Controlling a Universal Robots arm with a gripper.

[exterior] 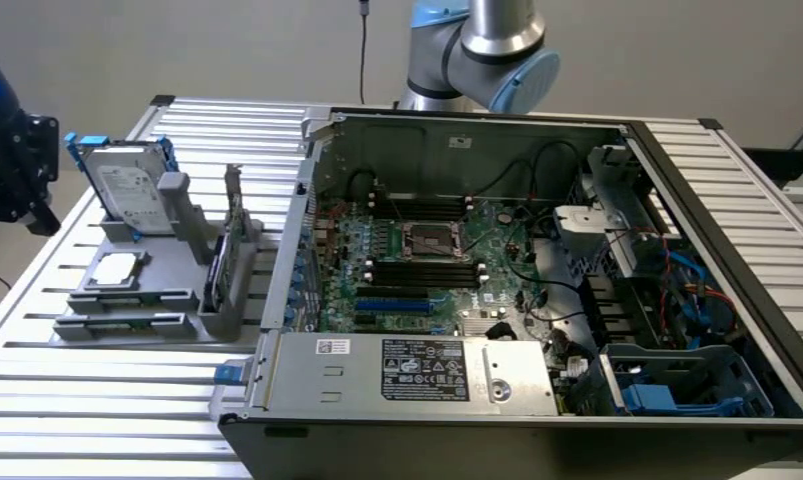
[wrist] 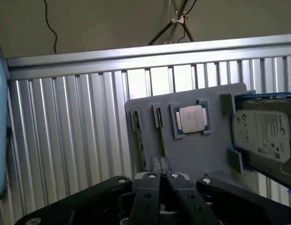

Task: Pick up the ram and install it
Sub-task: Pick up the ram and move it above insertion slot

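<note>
**slotwatcher:** where's the ram sitting right now? can you even see it properly?

**ur_arm_here:** barely, lol. The ram is standing on edge in one of the two long slots of the grey holder, the slot farther from the processor chip. My wrist view gets it edge-on, so it's a thin dark-green strip and I can't make out any chips on it. Its near end runs in behind my hand, so that bit is hidden. Can't tell what's in the slot next to it either.

**slotwatcher:** and the hand?

**ur_arm_here:** closed right up, gripping nothing. It overlaps the holder's near edge in the wrist view; how high above it I am, can't tell.

**slotwatcher:** what else is in that holder?

**ur_arm_here:** the processor chip lies flat in a square recess mid-holder, and a hard drive is propped up at the end, cut off by the edge of the wrist view. In the exterior view the holder sits on the slatted table just beside the open computer case, on the exterior view's left, with an upright card on its case side. Inside the case is the motherboard with black memory slots. Whether anything's seated in them, no idea.
</note>
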